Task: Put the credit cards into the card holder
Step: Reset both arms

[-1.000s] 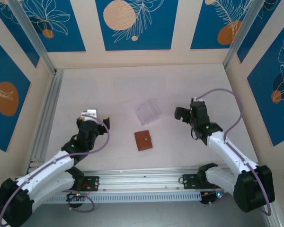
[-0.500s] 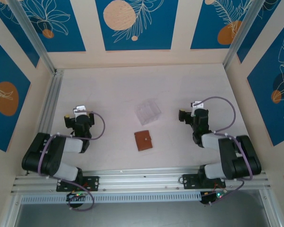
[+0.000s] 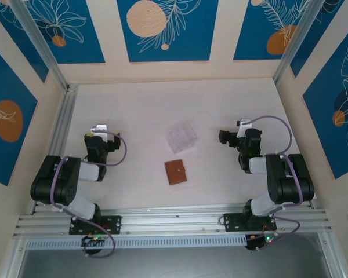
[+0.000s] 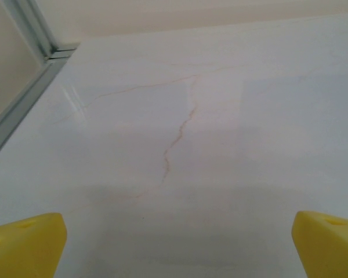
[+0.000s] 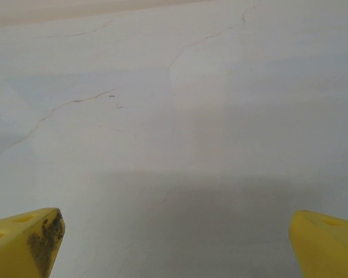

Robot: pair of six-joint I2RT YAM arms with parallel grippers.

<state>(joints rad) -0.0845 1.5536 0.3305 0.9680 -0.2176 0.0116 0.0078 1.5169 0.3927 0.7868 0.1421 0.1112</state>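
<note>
Two arms parked, basically. Down at the near edge, both of yours sit folded tight over their bases by the aluminium rail. I'd read that as a rest pose, since it leaves the middle of the counter open. The left tool is spread wide, its yellow fingertips down in the bottom corners of the wrist view with only bare surface between them. Same deal for the right tool: jaws apart, one yellow fingertip smudged dark, gripping nothing.

Between the arms and well apart from both, the small brown leather card holder lies flat and shut. My guess is either side could reach it. I can't tell if the credit cards are inside, because the closed flap hides that. Just past it, not touching, sits a clear plastic box.

The counter is pale marble-look stuff with thin brownish veins and a bit of sheen. Another rail runs up the left side. At the back you've got cream walls with blue panels, orange discs and white leaf outlines.
</note>
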